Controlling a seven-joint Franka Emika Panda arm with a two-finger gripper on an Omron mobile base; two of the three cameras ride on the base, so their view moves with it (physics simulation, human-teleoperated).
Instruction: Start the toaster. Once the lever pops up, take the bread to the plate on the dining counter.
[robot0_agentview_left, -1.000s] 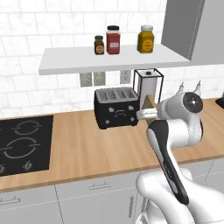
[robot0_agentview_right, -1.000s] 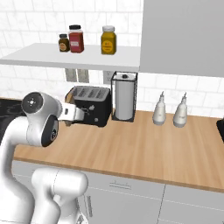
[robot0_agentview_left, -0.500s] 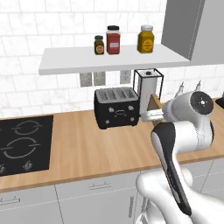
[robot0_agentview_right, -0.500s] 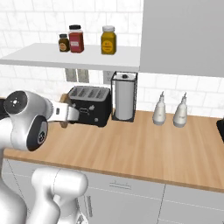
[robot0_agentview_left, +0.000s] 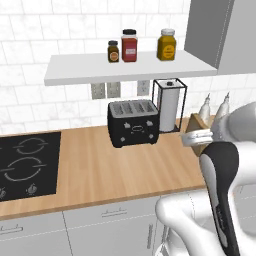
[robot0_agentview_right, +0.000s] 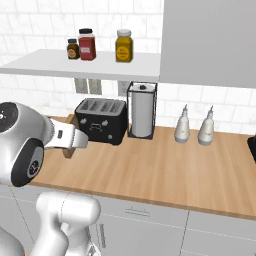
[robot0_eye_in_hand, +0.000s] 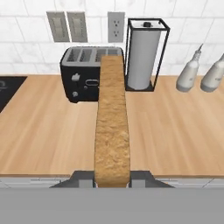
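Claw (robot0_eye_in_hand: 112, 180) clamped on the bread (robot0_eye_in_hand: 112, 131), slice held edge-on, sticking out ahead of the fingers in hand view. In the left base view the bread (robot0_agentview_left: 196, 131) sits at the arm's tip, above the wood worktop (robot0_agentview_left: 100, 170), off to the right of the toaster (robot0_agentview_left: 133, 122) and clear of it. Toaster slots look empty, though that's hard to confirm. Paper towel holder (robot0_agentview_left: 169, 104) just beside the toaster; two white bottles (robot0_agentview_right: 195, 126) further right. Three jars (robot0_agentview_left: 137, 46) on the shelf (robot0_agentview_left: 100, 67).

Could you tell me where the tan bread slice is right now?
The thin tan bread slice is clamped in the gripper, held edge-on above the wood counter, just before the black multi-slot toaster.
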